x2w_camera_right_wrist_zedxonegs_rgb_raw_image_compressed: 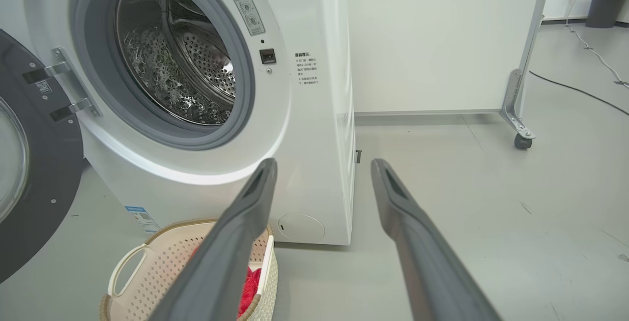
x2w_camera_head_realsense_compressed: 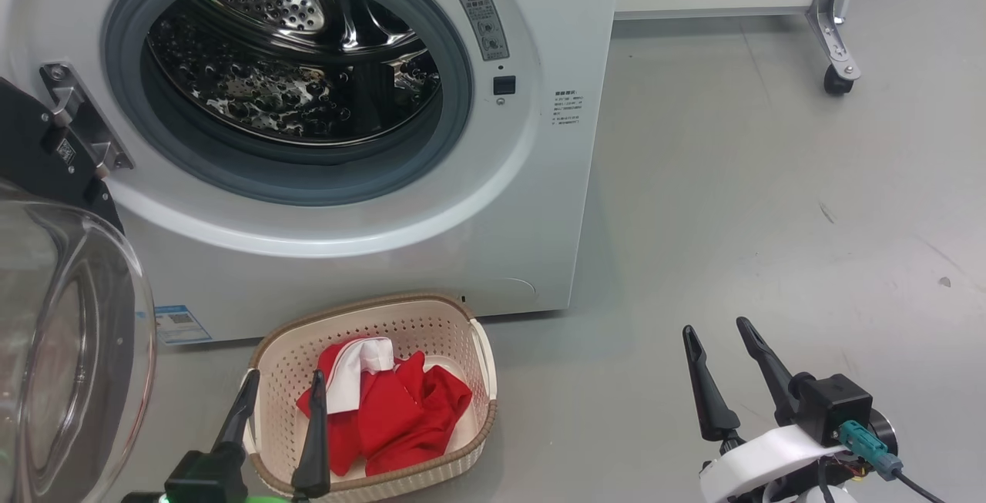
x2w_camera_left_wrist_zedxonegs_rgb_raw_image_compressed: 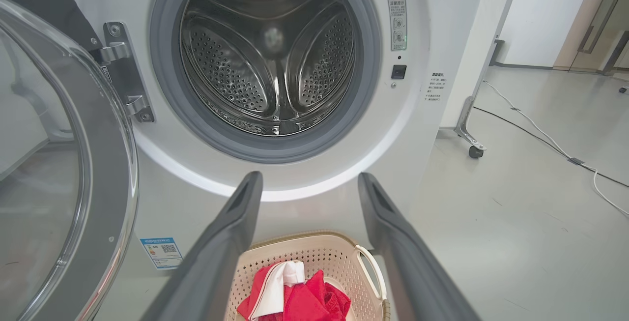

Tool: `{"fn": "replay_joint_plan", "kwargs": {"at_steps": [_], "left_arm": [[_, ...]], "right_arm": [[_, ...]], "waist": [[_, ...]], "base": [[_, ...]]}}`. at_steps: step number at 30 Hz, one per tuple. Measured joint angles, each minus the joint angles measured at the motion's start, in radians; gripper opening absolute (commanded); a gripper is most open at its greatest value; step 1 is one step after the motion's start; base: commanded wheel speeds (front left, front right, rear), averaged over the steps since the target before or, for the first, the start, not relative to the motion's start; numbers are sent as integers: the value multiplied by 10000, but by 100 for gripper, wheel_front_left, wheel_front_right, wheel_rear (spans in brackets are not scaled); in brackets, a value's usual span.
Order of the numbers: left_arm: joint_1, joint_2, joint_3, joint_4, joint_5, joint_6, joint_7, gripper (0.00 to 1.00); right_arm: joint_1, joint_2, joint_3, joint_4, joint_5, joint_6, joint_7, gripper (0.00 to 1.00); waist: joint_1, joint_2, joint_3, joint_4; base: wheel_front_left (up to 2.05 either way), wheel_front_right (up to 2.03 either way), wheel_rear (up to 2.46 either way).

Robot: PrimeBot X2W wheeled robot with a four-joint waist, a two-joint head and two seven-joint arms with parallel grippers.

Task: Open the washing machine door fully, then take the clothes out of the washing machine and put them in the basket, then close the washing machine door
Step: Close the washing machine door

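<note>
Clothes [x2w_camera_head_realsense_compressed: 408, 410] in basket [x2w_camera_head_realsense_compressed: 420, 330]; door [x2w_camera_head_realsense_compressed: 69, 333] open

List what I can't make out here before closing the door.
Steel drum: front floor hidden behind the grey rubber ring, every view.
Black-rimmed round glass door: outer edge cut off by the frame's left, head view.
Bunched red clothes: count unclear; fingers of the left claw overlap them, head view.
Cream perforated basket: near end cut off, wrist views.

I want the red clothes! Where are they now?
In the head view, lower left: the clothes lie in the basket on the floor, just before the washing machine.
</note>
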Motion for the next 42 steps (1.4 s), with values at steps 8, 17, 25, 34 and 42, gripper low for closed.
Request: {"fn": "replay_joint_plan", "kwargs": {"at_steps": [8, 17, 25, 34, 42], "left_arm": [[41, 4, -17, -77, -12, 25, 113, 100], [51, 4, -98, -257, -40, 27, 113, 100], [62, 6, -98, -326, -40, 50, 127, 100], [65, 6, -96, -364, -40, 50, 127, 100], [67, 8, -94, -370, -38, 52, 127, 100]], "right_arm": [[0, 0, 6, -25, 52, 0, 0, 100], [0, 2, 12, -42, 84, 2, 0, 100], [0, 2, 12, -35, 86, 0, 0, 100], [0, 2, 10, 10, 100, -2, 0, 100], [0, 2, 13, 54, 100, -4, 4, 100]], "waist": [[0, 0, -1, -19], [0, 0, 28, -31], [0, 0, 53, -36], [0, 0, 54, -23], [0, 0, 12, -15]], "base": [[-104, 104, 0], [-106, 106, 0], [-72, 72, 0], [-40, 40, 0], [-7, 7, 0]]}}
